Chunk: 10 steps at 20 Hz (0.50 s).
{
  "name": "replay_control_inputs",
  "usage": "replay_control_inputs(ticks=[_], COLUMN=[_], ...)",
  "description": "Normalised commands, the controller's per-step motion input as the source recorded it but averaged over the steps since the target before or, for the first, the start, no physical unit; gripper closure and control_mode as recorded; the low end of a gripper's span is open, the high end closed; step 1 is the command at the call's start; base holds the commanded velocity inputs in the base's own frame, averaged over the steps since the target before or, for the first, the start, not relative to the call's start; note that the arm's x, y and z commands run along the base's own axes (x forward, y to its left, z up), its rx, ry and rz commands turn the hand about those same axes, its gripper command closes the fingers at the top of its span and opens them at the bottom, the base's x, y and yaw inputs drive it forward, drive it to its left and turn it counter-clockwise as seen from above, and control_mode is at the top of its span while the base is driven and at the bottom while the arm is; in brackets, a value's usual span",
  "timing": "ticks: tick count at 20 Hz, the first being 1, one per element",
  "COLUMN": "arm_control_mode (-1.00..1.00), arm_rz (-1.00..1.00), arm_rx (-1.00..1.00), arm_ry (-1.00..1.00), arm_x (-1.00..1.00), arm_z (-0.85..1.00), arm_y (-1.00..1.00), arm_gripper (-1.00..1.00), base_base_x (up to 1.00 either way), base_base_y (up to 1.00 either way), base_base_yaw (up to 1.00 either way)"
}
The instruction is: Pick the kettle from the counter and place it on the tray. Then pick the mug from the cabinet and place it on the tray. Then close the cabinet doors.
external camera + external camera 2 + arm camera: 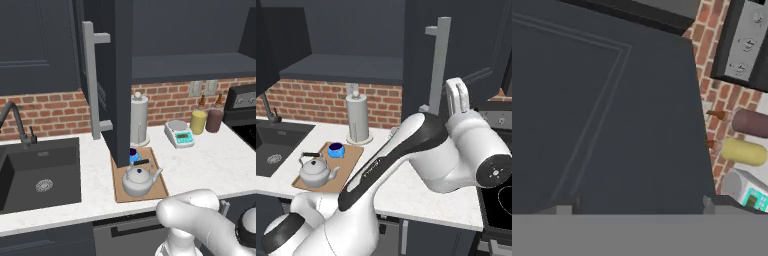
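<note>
Kettle (138, 180): squat, rounded, silver-grey metal with a dark top handle, small lid knob and short spout; it stands upright on the tray.
Mug (336, 150): small, bright blue, round, dark inside; it sits on the tray's far end, just behind the kettle, much smaller than it.
Tray (159, 189): flat light-brown wooden board with a thin rim, lying on the counter (210, 160) between the sink (40, 172) and the scale (179, 133).
Cabinet doors (117, 75): dark charcoal, panelled, with long grey bar handles; one stands swung out over the tray.
Gripper (637, 206): fingers spread wide, nothing between them, facing a panelled door close up.
</note>
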Motion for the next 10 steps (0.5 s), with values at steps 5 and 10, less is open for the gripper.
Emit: replay_control_inputs(ticks=[5,10], arm_control_mode=[-1.00,-1.00], arm_rz=[0.00,0.00], arm_rx=[-0.20,-0.15], arm_ry=[0.30,0.23], arm_x=[0.36,0.49], arm_z=[0.35,0.09], arm_y=[0.46,0.53], arm_gripper=[-1.00,-1.00], base_base_x=[0.00,0.00], base_base_y=[0.00,0.00], base_base_yaw=[0.00,0.00])
